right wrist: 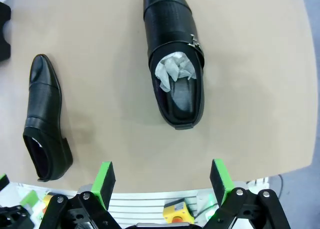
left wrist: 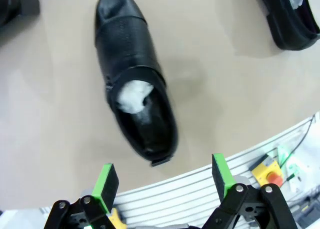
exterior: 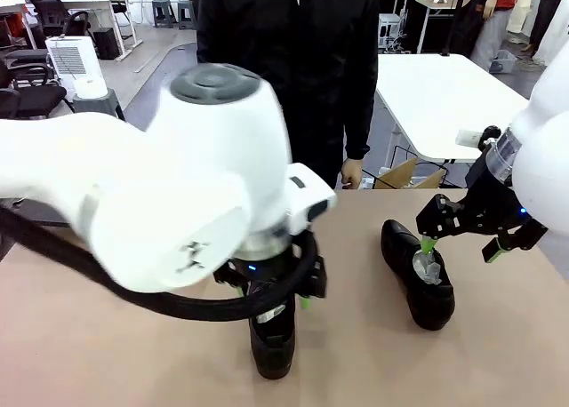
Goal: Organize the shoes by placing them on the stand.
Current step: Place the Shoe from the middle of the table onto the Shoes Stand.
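Note:
Two black glossy shoes show on the tan table in the front view. One shoe (exterior: 271,347) lies under my left gripper (exterior: 277,302). From the left wrist, this shoe (left wrist: 135,89) has white paper in its opening, and my left gripper (left wrist: 164,178) hangs open above and short of its heel. The other shoe (exterior: 418,278) lies below my right gripper (exterior: 465,245). In the right wrist view it is a buckled, paper-stuffed shoe (right wrist: 174,64) with the open right gripper (right wrist: 162,176) above, nearer the table edge. The first shoe (right wrist: 45,121) lies to its left. Whether any of the stand is in view is unclear.
A person in black stands at the far side with a hand (exterior: 351,171) hanging by the table edge. A cardboard box (exterior: 404,174) and a white table (exterior: 444,96) are behind. The near table edge has a metal rail and an emergency button (left wrist: 272,176). An unclear dark shape (left wrist: 15,6) sits at the corner.

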Robot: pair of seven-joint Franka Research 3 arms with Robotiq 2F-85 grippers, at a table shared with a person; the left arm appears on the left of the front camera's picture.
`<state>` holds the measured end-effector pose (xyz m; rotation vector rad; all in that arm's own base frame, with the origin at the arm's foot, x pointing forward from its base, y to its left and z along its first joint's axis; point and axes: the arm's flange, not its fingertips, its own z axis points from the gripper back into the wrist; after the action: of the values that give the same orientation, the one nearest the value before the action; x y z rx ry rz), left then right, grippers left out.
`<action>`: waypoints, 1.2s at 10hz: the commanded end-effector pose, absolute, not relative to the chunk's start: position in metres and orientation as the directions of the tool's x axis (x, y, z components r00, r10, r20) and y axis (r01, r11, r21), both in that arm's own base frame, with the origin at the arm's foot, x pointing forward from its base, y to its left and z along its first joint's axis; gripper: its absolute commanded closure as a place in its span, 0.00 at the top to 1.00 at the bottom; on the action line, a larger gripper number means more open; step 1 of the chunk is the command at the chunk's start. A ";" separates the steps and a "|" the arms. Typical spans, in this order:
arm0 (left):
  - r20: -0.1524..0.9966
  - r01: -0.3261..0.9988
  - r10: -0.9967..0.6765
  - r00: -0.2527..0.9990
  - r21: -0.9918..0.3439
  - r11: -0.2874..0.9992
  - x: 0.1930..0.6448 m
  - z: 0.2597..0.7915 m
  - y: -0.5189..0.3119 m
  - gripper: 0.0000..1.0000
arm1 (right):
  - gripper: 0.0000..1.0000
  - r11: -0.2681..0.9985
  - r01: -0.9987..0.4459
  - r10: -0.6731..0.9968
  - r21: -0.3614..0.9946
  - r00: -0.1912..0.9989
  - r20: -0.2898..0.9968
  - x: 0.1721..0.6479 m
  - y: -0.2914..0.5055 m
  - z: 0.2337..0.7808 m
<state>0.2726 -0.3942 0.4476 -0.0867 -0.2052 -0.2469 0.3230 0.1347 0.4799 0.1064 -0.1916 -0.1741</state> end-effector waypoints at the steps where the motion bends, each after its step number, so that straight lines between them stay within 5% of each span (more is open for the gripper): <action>1: 0.166 0.171 -0.166 0.972 -0.015 0.985 0.296 0.432 -0.419 0.97 | 1.00 0.983 0.146 -0.165 0.115 0.969 0.182 0.323 0.132 0.481; 12: 0.062 0.123 -0.119 0.991 -0.070 0.990 0.332 0.360 -0.440 0.97 | 1.00 0.983 0.146 -0.165 0.115 0.969 0.182 0.323 0.132 0.481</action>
<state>0.3289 -0.4351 0.3660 -0.0789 -0.0556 -0.1530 0.3229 0.1346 0.4800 0.1062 -0.1918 -0.1742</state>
